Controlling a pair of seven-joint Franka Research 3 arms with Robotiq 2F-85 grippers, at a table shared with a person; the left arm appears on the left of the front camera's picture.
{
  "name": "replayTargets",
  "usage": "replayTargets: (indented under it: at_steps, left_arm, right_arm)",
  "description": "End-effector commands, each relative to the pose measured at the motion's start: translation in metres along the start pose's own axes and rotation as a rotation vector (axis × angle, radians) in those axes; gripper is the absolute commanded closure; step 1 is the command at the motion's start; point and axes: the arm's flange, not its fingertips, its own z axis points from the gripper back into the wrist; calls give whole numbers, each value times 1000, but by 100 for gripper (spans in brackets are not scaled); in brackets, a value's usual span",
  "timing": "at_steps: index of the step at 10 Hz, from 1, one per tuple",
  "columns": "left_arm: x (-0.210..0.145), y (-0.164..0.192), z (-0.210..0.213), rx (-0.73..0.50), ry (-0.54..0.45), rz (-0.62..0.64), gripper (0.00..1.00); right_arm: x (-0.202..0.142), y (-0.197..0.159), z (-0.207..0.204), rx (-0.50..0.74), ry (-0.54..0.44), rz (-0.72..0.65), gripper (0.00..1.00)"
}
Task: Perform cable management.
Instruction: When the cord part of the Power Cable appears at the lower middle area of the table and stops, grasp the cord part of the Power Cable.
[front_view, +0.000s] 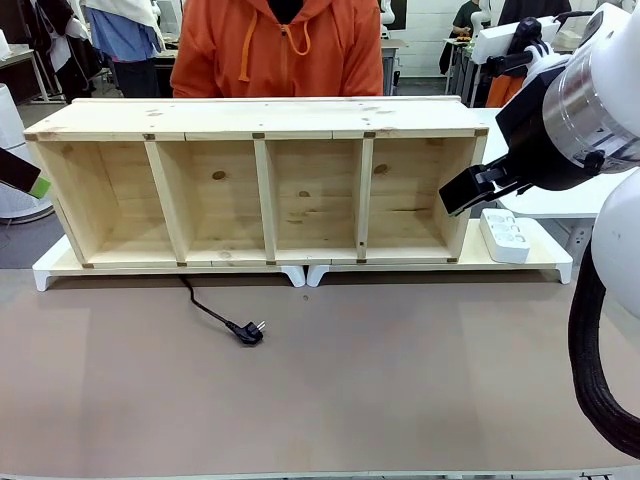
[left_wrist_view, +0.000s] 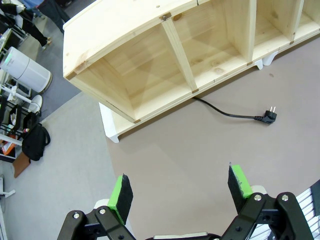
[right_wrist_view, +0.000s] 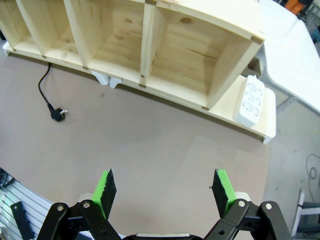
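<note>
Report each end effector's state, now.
Left end effector: open, holding nothing.
Right end effector: open, holding nothing.

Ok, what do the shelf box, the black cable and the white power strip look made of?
Long four-bay open shelf box: pale unfinished-looking wood, likely pine; knots and grain show. Thin black cable: probably rubber or plastic sheath, matte, bending loosely. White rectangular power strip: smooth, likely plastic.

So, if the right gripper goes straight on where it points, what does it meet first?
Probably the bare tabletop, just before the wooden shelf, though depth is unclear. The cable lies well off that line.
</note>
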Motion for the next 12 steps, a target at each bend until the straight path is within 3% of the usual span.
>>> replayTargets:
  at_steps: [1,10,12]
  left_arm:
    - [1,0,-1,2,-2,3,0]
    - [1,0,-1,2,-2,3,0]
    - [1,0,-1,2,-2,3,0]
  right_arm:
    - [0,0,0,-2,1,7,0]
    - [0,0,0,0,0,0,0]
    - [24,15,-12,47,45,58,0]
